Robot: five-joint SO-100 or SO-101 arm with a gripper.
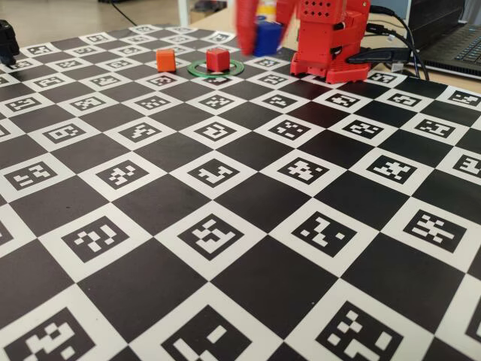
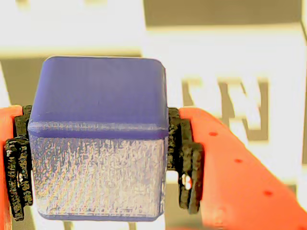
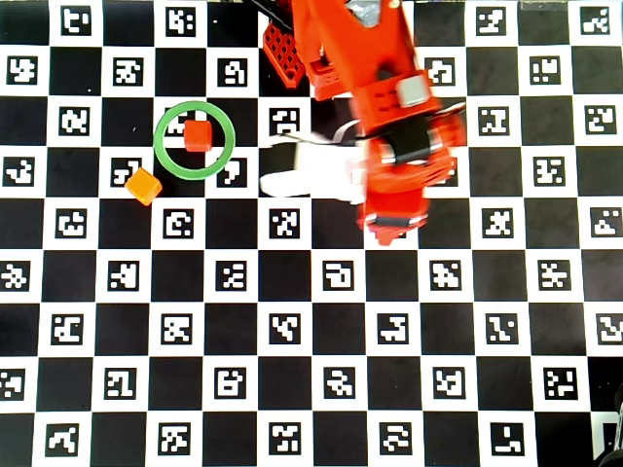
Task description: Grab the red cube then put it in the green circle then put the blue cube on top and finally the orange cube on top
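The red cube (image 1: 218,59) (image 3: 199,134) sits inside the green circle (image 1: 192,69) (image 3: 156,139), a little off its centre. Just outside the ring stands the orange cube (image 1: 166,60) (image 3: 144,185), on the left in the fixed view. My gripper (image 1: 264,39) (image 2: 98,163) is shut on the blue cube (image 1: 267,37) (image 2: 98,139), which hangs above the board to the right of the ring in the fixed view. Black pads (image 2: 184,158) press on both of its sides. In the overhead view the red arm (image 3: 399,146) hides the blue cube.
The board (image 1: 225,248) is a black and white checker mat with printed markers. The arm's red base (image 1: 331,53) stands at the far edge. A laptop (image 1: 455,41) and cables (image 1: 383,54) lie at the right, and a black object (image 1: 7,41) at the far left.
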